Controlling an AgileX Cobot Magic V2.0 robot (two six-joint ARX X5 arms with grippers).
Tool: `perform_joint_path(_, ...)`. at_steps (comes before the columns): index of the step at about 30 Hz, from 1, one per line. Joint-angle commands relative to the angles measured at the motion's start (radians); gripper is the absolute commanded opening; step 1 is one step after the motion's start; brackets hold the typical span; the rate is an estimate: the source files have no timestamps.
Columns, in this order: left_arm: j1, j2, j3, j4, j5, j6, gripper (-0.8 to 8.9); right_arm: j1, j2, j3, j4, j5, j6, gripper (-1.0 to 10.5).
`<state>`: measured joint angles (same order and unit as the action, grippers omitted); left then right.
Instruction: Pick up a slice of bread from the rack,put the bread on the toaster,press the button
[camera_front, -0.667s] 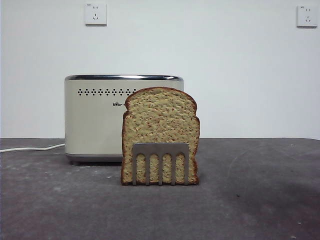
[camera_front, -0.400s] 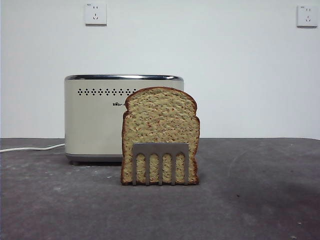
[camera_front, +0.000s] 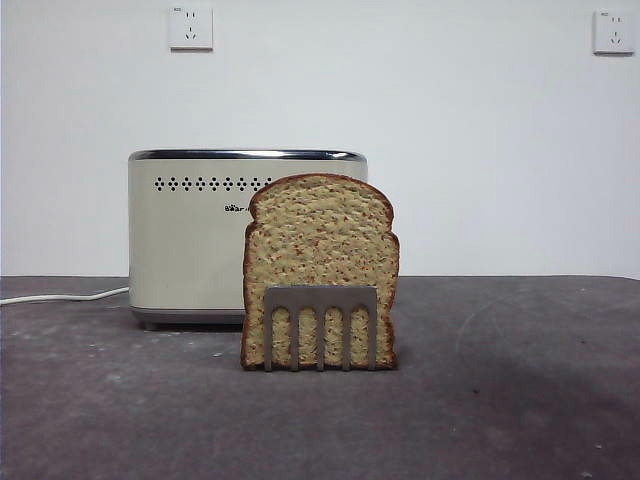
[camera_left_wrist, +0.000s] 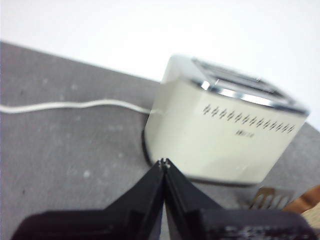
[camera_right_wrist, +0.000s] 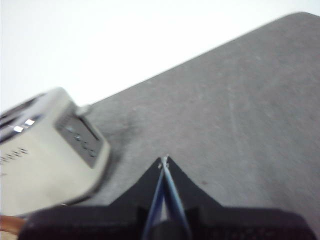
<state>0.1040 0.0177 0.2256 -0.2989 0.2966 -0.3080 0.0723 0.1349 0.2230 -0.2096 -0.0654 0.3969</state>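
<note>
The slice of bread, tan and speckled with a dark crust, stands upright in the small grey rack at the table's middle. Behind it and slightly left is the cream-white toaster with its chrome rim. No arm shows in the front view. My left gripper is shut, hovering off the toaster, with the rack's prongs and a corner of the bread at the view's edge. My right gripper is shut above bare table, beside the toaster's end with its control panel.
A white power cord runs from the toaster off the left side of the table. Two wall sockets sit high on the white wall behind. The grey tabletop stretches wide on the right.
</note>
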Motion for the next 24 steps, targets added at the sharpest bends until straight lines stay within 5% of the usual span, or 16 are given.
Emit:
perform_joint_path(1, 0.002, 0.031, 0.075, -0.037, 0.026, -0.001, -0.06, 0.001, 0.071, 0.092, -0.023, -0.040, -0.029, -0.1)
perform_joint_path(19, -0.028, 0.424, 0.668, -0.418, 0.422, 0.318, -0.08, 0.005, 0.560, 0.846, -0.705, -0.438, -0.498, -0.1)
perform_joint_path(24, -0.066, 0.433, 0.730, -0.534, 0.442, 0.393, -0.08, 0.029, 0.589, 0.906, -0.798, -0.460, -0.545, -0.1)
